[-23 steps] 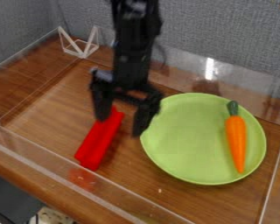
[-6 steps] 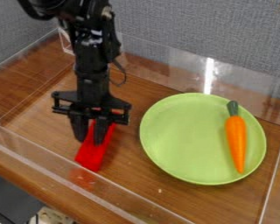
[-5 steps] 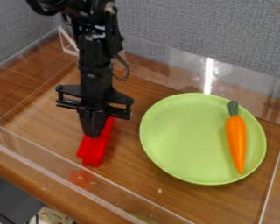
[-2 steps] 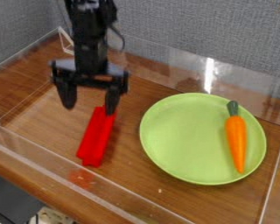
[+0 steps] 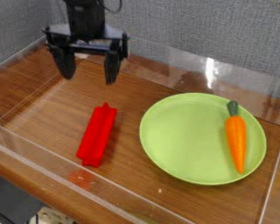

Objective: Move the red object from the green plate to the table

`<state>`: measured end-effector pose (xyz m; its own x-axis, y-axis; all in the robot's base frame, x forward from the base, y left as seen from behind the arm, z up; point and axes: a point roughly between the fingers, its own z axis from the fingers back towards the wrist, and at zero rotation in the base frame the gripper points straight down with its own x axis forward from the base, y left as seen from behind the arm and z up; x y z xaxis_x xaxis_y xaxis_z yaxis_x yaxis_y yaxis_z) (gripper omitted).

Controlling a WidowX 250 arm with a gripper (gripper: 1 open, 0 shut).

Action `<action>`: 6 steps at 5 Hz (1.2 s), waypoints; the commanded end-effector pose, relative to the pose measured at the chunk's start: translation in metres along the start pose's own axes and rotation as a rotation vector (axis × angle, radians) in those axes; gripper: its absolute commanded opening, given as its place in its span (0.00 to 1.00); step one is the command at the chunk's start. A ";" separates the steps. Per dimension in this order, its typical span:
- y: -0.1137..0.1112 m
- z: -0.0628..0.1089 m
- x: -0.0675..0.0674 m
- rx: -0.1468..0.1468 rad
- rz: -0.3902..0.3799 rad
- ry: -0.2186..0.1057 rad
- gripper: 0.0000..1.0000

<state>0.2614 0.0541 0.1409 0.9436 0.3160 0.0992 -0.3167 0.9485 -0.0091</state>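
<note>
Jaws of the gripper (image 5: 88,68) spread apart, nothing clamped; fingertips up over the back part of the table (image 5: 38,112), one finger to each side. Red block (image 5: 97,136) lying flat on the wood, below the jaws and nearer the camera, not touched by them. Green plate (image 5: 178,156) to the right of the jaws and lower down, block off it, bare wood between block and rim. Carrot (image 5: 236,140) on the plate's far right side, farthest from the jaws.

Task judged done as things lie; step in hand judged to be clearing the arm away. To be done well: jaws kept wide, lift made straight up first, sideways travel only once the fingertips are well above block height. No dip back toward the block, since a low finger could nudge it or tip it toward the plate. Swing to the right over the plate best avoided, carrot could be knocked. Acrylic wall (image 5: 108,203) on the near side and the one behind to be given room too. No regrasp needed; block judged stable, broad face down, unlikely to roll. Arm to be parked high and held quiet.
</note>
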 end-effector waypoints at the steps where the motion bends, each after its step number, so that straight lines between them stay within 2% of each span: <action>1: 0.003 0.020 -0.001 -0.030 -0.012 -0.061 1.00; 3: -0.015 0.016 -0.008 -0.038 -0.036 -0.086 1.00; 4: -0.017 0.004 -0.002 -0.051 -0.082 -0.094 1.00; 6: -0.009 -0.010 0.007 -0.055 -0.168 -0.101 1.00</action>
<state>0.2703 0.0443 0.1256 0.9722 0.1512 0.1790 -0.1466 0.9884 -0.0385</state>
